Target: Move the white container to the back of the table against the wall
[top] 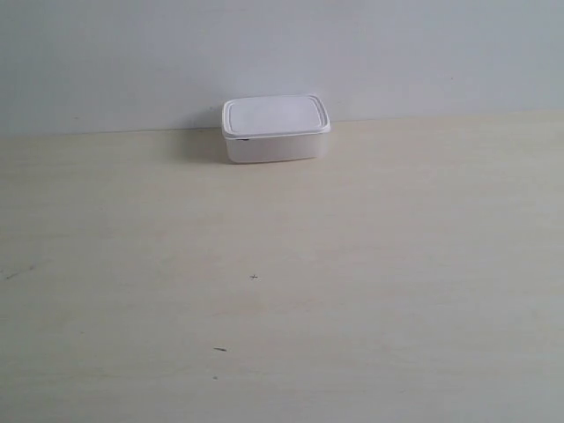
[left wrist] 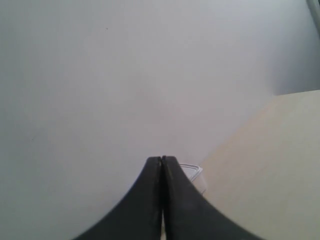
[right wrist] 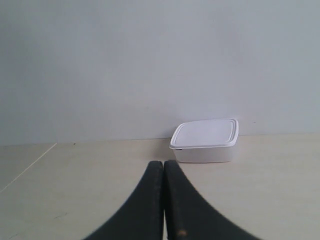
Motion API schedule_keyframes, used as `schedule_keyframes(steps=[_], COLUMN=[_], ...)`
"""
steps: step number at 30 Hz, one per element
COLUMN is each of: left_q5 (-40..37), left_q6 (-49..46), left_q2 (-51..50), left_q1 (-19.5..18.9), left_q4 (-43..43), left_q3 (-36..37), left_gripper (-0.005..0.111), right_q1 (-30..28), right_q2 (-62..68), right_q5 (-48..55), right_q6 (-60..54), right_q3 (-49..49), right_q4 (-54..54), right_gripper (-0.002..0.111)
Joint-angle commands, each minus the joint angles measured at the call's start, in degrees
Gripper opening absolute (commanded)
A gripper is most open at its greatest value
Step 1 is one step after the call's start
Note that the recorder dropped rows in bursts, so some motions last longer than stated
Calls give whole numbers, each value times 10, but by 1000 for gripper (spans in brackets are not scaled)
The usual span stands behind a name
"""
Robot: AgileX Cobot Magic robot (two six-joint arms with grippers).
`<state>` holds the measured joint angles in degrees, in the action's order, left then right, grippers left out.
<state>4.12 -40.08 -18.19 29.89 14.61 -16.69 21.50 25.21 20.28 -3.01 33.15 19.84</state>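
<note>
The white container (top: 275, 129) stands lidded at the back of the table (top: 282, 291), close against the wall (top: 282, 53). No arm shows in the exterior view. In the right wrist view the white container (right wrist: 205, 140) sits beyond my right gripper (right wrist: 163, 163), well apart from it; the black fingers are pressed together with nothing between them. My left gripper (left wrist: 161, 159) is shut too, empty, facing the wall (left wrist: 125, 75). Only a corner of the white container (left wrist: 194, 174) peeks out behind its fingers.
A few tiny dark specks (top: 254, 278) mark the pale tabletop. In the left wrist view the table (left wrist: 280, 170) meets the wall along a slanted line.
</note>
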Motion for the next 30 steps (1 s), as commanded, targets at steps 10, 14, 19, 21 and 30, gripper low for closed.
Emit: schedule_keyframes(steps=[10,14,19,21,30], left_q5=[-13,-20,-22,-22,-22], left_q6=[7,7,7,7,7], left_q2=[2,13,43,52,112], left_q1=[4,2,-68,-117,-335], left_q4=[-2,-2,-2,-2,-2], left_q3=[2,2,2,2,2], left_gripper=[0,0,0,0,0], right_q1=[-3,-4,-58,-94,-189], right_q2=[-145,-187,-232,-246,-252], right_q5=[-6,-6,-6,-6,-7], right_q6=[1,1,1,1,1], right_q3=[-2,-2,-2,-2,-2], right_q4=[-70,-70,-85,-83,-83], right_gripper=[0,0,0,0,0])
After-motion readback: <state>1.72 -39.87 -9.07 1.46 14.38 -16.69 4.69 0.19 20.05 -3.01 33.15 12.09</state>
